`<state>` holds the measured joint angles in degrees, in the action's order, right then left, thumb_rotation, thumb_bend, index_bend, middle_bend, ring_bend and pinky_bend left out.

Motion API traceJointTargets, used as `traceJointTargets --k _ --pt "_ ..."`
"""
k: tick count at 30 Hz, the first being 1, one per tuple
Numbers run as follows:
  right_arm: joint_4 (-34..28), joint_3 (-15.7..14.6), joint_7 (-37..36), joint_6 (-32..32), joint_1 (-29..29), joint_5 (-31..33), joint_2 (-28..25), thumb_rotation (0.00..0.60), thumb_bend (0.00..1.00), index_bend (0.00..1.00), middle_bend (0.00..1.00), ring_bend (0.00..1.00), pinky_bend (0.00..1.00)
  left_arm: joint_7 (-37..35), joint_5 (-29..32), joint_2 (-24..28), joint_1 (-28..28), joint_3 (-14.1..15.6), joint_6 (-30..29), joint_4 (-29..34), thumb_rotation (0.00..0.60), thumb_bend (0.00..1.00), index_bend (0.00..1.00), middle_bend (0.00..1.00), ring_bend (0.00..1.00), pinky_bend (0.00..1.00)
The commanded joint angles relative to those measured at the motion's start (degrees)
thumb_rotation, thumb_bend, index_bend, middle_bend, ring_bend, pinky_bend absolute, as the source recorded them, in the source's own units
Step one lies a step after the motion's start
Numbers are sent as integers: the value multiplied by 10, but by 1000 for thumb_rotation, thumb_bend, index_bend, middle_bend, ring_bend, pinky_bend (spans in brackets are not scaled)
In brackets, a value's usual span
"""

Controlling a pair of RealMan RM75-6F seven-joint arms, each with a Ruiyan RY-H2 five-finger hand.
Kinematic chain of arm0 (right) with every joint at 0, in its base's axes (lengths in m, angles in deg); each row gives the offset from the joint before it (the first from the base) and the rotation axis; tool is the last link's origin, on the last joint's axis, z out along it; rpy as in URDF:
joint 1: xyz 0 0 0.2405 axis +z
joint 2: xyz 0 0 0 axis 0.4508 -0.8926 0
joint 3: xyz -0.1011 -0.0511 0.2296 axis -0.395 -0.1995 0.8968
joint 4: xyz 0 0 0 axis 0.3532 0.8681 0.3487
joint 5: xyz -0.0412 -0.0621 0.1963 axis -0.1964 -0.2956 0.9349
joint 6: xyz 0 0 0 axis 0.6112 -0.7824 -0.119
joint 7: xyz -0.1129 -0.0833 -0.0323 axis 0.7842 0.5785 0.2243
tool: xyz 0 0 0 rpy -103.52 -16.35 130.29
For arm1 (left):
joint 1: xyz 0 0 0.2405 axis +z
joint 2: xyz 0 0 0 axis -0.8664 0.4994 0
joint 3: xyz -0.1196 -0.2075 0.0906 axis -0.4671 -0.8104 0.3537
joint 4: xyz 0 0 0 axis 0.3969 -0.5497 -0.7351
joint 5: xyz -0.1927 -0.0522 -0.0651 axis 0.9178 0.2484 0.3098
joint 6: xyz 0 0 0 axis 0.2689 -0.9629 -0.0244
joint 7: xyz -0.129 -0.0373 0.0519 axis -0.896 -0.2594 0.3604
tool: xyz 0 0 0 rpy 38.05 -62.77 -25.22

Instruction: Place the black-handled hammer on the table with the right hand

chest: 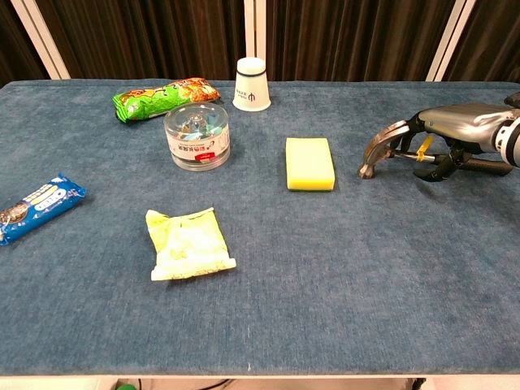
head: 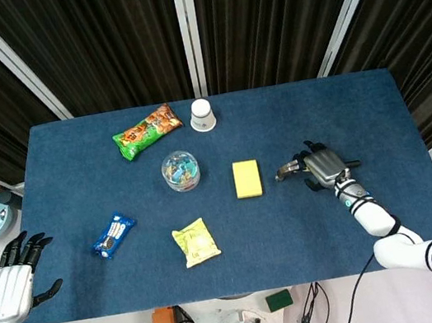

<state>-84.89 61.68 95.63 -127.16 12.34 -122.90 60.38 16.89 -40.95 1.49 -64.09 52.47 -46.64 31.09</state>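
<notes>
Hammer [chest: 382, 153] first: we see its metal head touching the cloth just right of the sponge [chest: 309, 163], while the black handle runs back under our right hand [chest: 463, 130]. The fingers [chest: 439, 166] are curled around that handle, not yet clamped on it (the chest view shows them wrapped beneath it). We judge the head is down because the hammer still rests on the table, with the handle yet to be gripped and lifted. The hammer lies on a bare patch of table [head: 310, 220], well apart from the jar [head: 180, 171] and the cup [head: 203, 115], so nothing gets knocked. Our left hand [head: 14, 276] hangs off the table's near left corner, fingers apart and holding nothing, since this job belongs to the right alone.
</notes>
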Motion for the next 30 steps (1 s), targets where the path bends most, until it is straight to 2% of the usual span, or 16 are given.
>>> traceJointTargets --k 1,15,30 --pt "9 0 -11 -1 1 -1 4 600 455 304 303 96 199 0 1 0 0 0 1 -1 600 143 218 170 50 111" --pt "46 -6 -51 8 11 -16 26 600 539 402 373 148 239 -10 4 -2 6 1 -6 -11 600 143 217 170 50 111" --pt "58 -10 -67 9 14 -20 31 600 576 469 409 167 245 -15 6 -5 8 0 -7 -18 600 143 214 170 50 110"
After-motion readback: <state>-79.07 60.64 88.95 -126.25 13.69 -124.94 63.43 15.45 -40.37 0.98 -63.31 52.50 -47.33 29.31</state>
